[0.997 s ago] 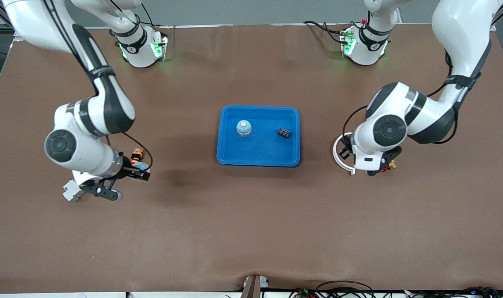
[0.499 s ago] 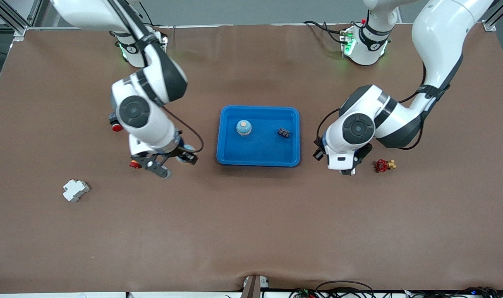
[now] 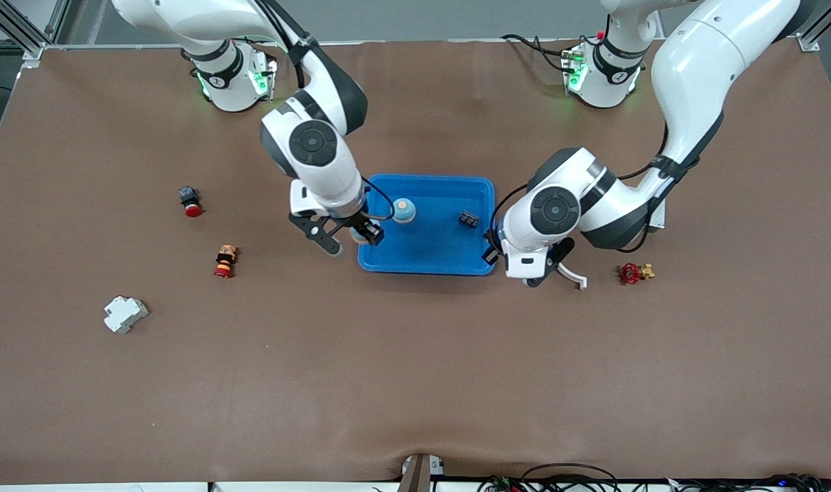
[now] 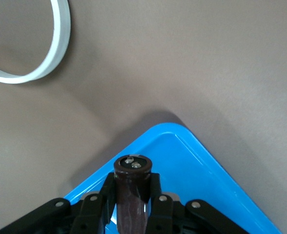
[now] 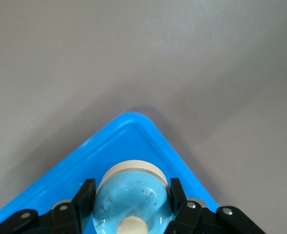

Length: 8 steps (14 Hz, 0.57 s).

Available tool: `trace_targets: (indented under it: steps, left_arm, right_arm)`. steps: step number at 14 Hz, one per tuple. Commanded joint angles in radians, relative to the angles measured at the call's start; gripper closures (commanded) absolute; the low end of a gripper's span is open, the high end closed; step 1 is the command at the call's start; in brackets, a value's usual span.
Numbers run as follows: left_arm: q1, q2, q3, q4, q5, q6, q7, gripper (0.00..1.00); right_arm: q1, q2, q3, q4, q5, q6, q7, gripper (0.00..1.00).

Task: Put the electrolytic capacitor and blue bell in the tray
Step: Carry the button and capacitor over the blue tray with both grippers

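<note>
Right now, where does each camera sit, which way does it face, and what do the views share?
Front view: high across the table, facing both bases; both arms show around the tray.
Left wrist view: on the left wrist, looking down past the left claw holding the capacitor.
Right wrist view: on the right wrist, looking down past the right claw holding the blue bell.
All share the tray.

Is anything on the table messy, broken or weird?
Nothing is spilled or broken. One funny thing: the tray already has a blue bell standing in it, and the right pincer holds a second bell just like it over the tray's corner.
</note>
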Motion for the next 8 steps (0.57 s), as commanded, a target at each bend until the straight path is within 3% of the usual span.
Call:
trace_targets:
  steps: [1,4,8]
  left_arm:
    - [-0.067,0.020,0.046,0.029,-0.001,0.021,-0.007,1.00]
    - [-0.119,0.052,0.081,0.029,0.002,0.102,0.014,1.00]
    - [-0.141,0.077,0.083,0.025,-0.003,0.111,0.063,1.00]
  right_arm:
    - [0.044,0.016,-0.016,-0.009,-0.043,0.034,0.102,1.00]
    - [0.073,0.078,-0.020,-0.009,-0.101,0.114,0.181,1.00]
    - [0.073,0.174,-0.022,0.002,-0.216,0.206,0.262,1.00]
